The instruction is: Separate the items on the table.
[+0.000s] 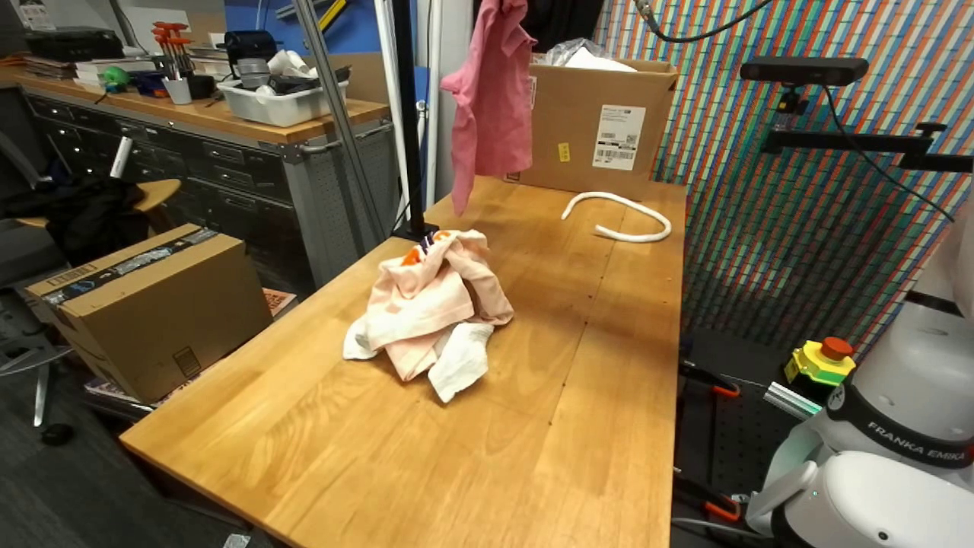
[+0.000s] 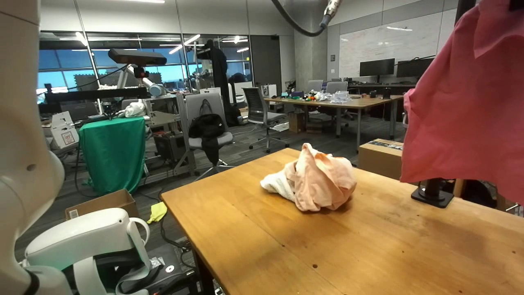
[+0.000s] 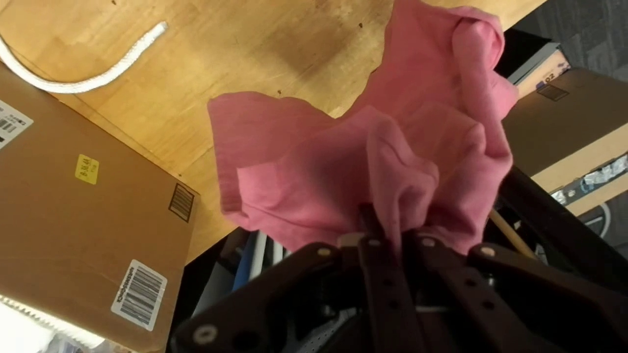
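pink cloth (image 3: 284, 171) hangs from the gripper (image 3: 395, 235), whose fingers are clamped on a bunched fold of it in the wrist view. in both exterior views it drapes downward, apart from the other fabrics, with one lower corner (image 1: 462, 199) pointing at the wooden surface (image 1: 548, 464). on that surface lies a crumpled heap: a peach cloth (image 1: 422, 308) on top, and a white cloth (image 1: 463, 359) poking out from under it. an orange-and-purple item (image 1: 412, 256) shows at the heap's far edge, too covered to name. a white rope (image 1: 645, 237) lies curved, well apart from the heap and near a cardboard box (image 1: 563, 114) at the far end, with clear plastic (image 1: 564, 52) sticking up from its top. a black pole (image 1: 409, 122) stands upright on a square base (image 2: 432, 199) at the surface's edge. a taped cardboard box (image 1: 175, 327) sits lower, beside that edge. past the opposite edge, a yellow emergency stop (image 1: 819, 362) and a white headset (image 1: 890, 498) are near the robot arm (image 1: 905, 380).
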You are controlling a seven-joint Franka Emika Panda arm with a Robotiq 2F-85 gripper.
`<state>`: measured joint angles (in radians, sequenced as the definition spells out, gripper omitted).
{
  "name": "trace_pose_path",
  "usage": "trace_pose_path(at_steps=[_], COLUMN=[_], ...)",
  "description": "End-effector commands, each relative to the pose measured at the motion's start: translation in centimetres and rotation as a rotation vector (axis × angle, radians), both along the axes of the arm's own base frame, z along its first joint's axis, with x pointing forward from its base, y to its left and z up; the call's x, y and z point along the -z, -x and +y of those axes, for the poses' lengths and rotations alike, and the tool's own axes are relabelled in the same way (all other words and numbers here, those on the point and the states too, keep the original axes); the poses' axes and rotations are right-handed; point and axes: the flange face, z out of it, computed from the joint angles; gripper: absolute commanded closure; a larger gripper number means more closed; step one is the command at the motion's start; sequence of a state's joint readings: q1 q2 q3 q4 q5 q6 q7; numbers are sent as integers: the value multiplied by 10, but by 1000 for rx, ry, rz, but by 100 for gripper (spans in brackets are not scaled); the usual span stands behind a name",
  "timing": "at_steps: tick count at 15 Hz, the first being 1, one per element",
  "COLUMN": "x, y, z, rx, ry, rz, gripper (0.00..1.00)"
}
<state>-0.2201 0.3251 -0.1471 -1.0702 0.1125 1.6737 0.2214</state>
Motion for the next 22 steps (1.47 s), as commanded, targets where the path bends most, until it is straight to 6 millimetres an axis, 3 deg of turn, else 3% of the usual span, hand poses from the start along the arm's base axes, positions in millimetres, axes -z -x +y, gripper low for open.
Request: trace_pose_path(at_steps=[1, 11, 22], x=[-1, 59, 147], y=[-13, -45, -70], z=[-23, -66, -67], rx=[65, 191, 172], ry=[-80, -190, -233], rz=[-29, -9, 105], gripper=[96, 96, 96])
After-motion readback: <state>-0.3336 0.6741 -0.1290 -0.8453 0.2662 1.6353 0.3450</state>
